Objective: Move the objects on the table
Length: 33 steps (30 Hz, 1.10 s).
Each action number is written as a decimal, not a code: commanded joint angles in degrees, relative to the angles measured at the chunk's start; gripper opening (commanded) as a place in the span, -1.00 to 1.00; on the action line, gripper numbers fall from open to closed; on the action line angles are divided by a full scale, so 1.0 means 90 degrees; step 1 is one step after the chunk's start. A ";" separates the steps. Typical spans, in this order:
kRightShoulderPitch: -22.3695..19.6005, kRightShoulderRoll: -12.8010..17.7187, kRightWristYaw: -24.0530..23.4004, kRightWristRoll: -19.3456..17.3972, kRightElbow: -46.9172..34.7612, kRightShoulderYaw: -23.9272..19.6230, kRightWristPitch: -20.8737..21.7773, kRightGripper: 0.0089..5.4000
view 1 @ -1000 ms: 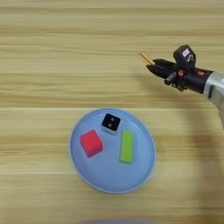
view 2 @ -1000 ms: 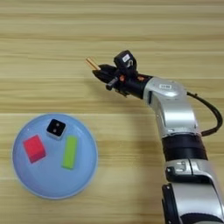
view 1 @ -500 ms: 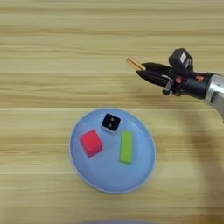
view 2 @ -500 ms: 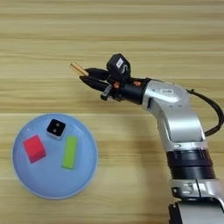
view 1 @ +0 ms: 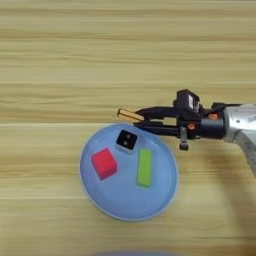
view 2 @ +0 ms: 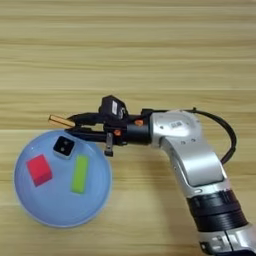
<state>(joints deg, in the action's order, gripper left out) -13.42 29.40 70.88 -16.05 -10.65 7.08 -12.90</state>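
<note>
**Stick held at the plate's upper rim**

The claw (view 2: 79,126) reaches in from the right, its 2 black fingers (view 1: 155,111) pointing left and clenched on the stick (view 1: 129,115). The stick juts out past the fingertips toward the left, its long axis running nearly level across the picture, tilted slightly up at the free end. That free end sits just above the upper rim of the plate (view 1: 165,192), while the lower finger crosses over the rim itself. The stick is lifted off the tabletop (view 1: 60,60).

So the plate lies down and to the left of the claw, right beside it. Since the other 3 small things are already in the plate, the likely next step is to bring the stick down over the dish and let go. The black-and-white cube (view 1: 126,140) is the nearest thing, just under the stick's line and close to the fingertips; a drop there could land on it. The green bar (view 1: 144,167) lies upright in the picture, crosswise to the stick, in the plate's right half. The red cube (view 1: 104,163) sits further left, well clear of the claw.
</note>
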 commanded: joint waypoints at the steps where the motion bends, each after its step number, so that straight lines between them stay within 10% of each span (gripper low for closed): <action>1: -0.0261 0.0167 0.0053 0.0066 -0.0232 0.0204 0.0365 -0.67; 33: -0.1480 -0.0058 0.1583 0.1421 0.1662 0.2044 0.1744 -0.67</action>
<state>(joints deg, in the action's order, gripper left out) -22.01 28.79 87.04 -4.06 5.52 25.94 1.77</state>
